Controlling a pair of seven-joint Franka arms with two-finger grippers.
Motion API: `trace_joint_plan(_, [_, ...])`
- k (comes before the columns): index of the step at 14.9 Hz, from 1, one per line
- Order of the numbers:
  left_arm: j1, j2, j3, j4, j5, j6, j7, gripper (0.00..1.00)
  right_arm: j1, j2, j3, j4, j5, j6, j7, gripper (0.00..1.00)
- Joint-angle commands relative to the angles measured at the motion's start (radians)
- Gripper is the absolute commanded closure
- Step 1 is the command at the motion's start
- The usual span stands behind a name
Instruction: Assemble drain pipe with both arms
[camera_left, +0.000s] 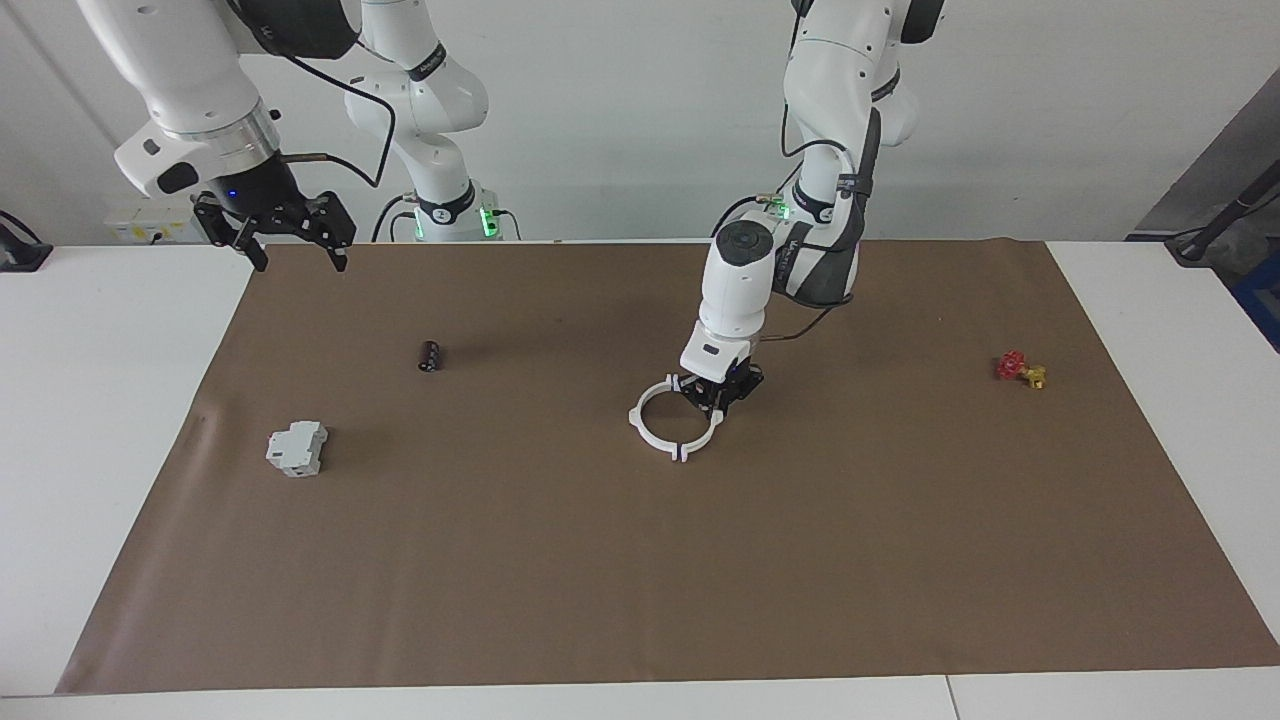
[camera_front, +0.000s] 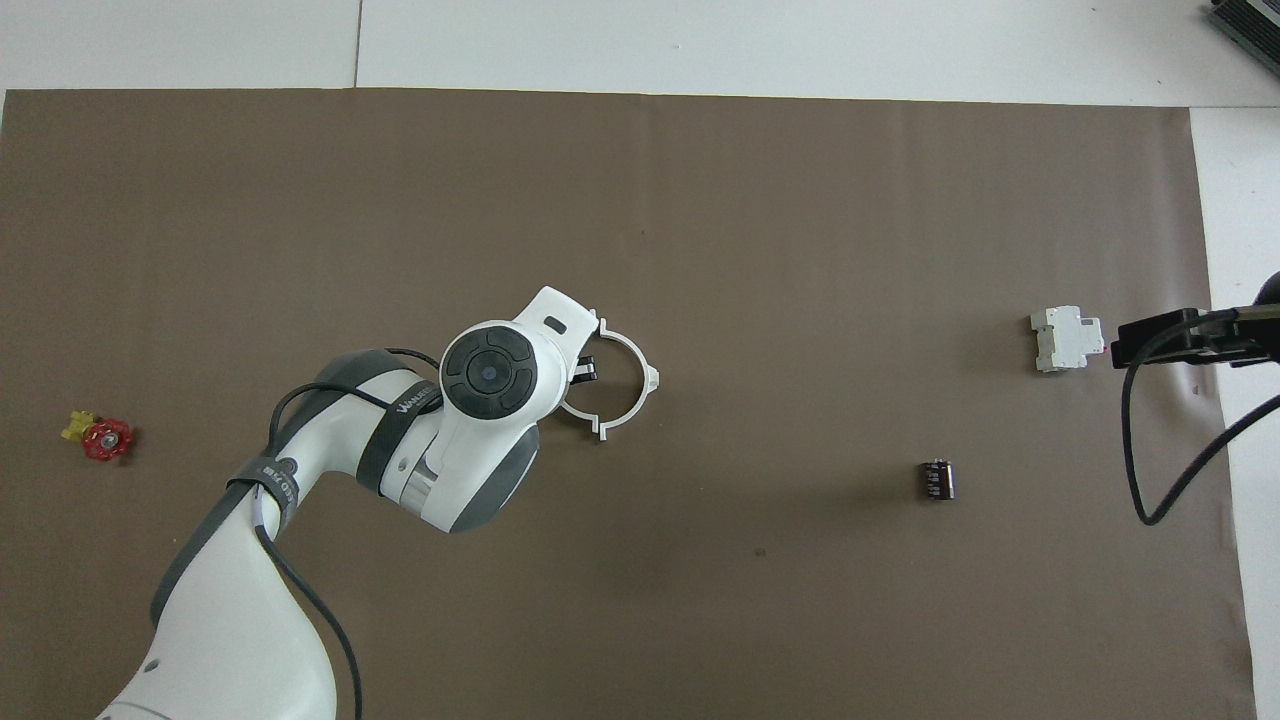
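Observation:
The drain pipe lies on the brown mat as two white half-rings whose end tabs meet in one ring. One half (camera_left: 646, 418) (camera_front: 640, 372) rests free toward the right arm's end. The other half (camera_left: 706, 432) (camera_front: 577, 409) is mostly hidden under the left arm in the overhead view. My left gripper (camera_left: 715, 396) (camera_front: 584, 371) reaches down at the ring's rim and is shut on this half. My right gripper (camera_left: 298, 256) (camera_front: 1160, 339) hangs open and empty, high over the mat's edge at its own end, where that arm waits.
A grey boxy block (camera_left: 297, 447) (camera_front: 1066, 338) and a small black cylinder (camera_left: 430, 355) (camera_front: 936, 479) lie toward the right arm's end. A red-and-yellow valve (camera_left: 1020, 369) (camera_front: 100, 437) sits toward the left arm's end. The brown mat (camera_left: 640, 580) covers most of the white table.

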Motion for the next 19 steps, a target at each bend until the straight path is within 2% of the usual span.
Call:
trace_joint_plan(1, [-0.021,0.008,0.018,-0.002,0.023,0.017,-0.026,1.00,-0.009,-0.003,0.003,-0.003,0.002,0.002,-0.021,0.00])
trace_joint_plan(12, [-0.021,0.008,0.018,-0.002,0.024,0.014,-0.026,1.00,-0.009,-0.003,0.003,-0.001,0.002,0.002,-0.021,0.00])
trace_joint_plan(13, [-0.021,0.006,0.018,-0.002,0.024,0.014,-0.025,0.79,-0.008,-0.003,0.003,-0.001,0.002,0.002,-0.021,0.00])
trace_joint_plan(14, [-0.021,0.008,0.018,-0.002,0.024,0.014,-0.025,0.40,-0.008,-0.003,0.003,-0.001,0.002,0.002,-0.021,0.00])
trace_joint_plan(15, [-0.021,0.006,0.018,-0.002,0.024,0.014,-0.026,0.26,-0.009,-0.003,0.003,-0.001,0.002,0.002,-0.021,0.00])
trace_joint_plan(16, [-0.021,0.008,0.018,-0.002,0.024,0.015,-0.026,0.05,-0.009,-0.003,0.003,-0.001,0.002,0.002,-0.021,0.00])
trace_joint_plan(17, [-0.021,0.008,0.018,-0.002,0.024,0.015,-0.025,0.00,-0.008,-0.003,0.003,-0.001,0.002,0.002,-0.021,0.00])
trace_joint_plan(19, [-0.021,0.006,0.018,-0.002,0.050,0.017,-0.025,0.00,-0.009,-0.003,0.003,-0.001,0.002,0.002,-0.021,0.00])
